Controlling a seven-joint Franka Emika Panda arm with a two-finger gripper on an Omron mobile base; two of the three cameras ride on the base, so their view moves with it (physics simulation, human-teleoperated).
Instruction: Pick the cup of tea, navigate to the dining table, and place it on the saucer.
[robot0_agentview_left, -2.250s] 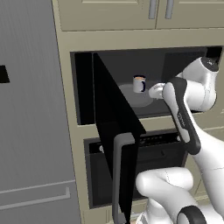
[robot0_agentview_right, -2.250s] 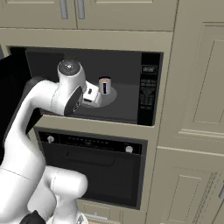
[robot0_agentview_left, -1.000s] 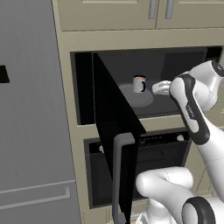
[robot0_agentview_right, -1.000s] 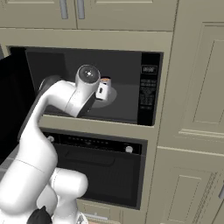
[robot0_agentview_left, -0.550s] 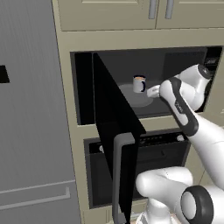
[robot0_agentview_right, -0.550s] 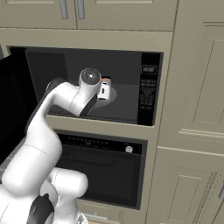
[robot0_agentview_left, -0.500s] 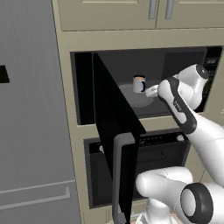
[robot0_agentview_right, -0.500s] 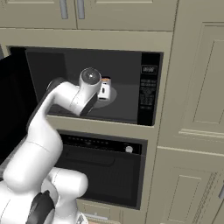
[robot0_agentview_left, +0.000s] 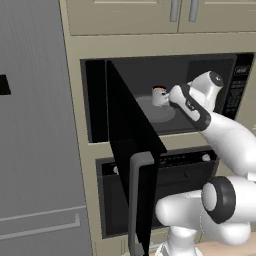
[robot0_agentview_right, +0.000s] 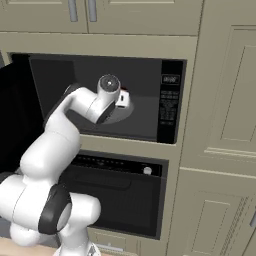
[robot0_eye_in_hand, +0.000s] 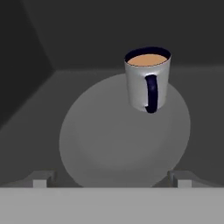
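The open hand (robot0_eye_in_hand: 112, 178) faces the cup of tea (robot0_eye_in_hand: 147, 78), which stands ahead, untouched, right of centre.

Arm (robot0_agentview_left: 235, 145): glossy white rounded links, dark grey bands at the joints, round grey cap on the wrist joint (robot0_agentview_right: 109, 83). Fingers (robot0_eye_in_hand: 43, 178) small, grey, blocky.

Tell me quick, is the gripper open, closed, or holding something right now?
Gripper: open, holding nothing; the cup of tea stands ahead of its fingertips on the microwave's turntable.
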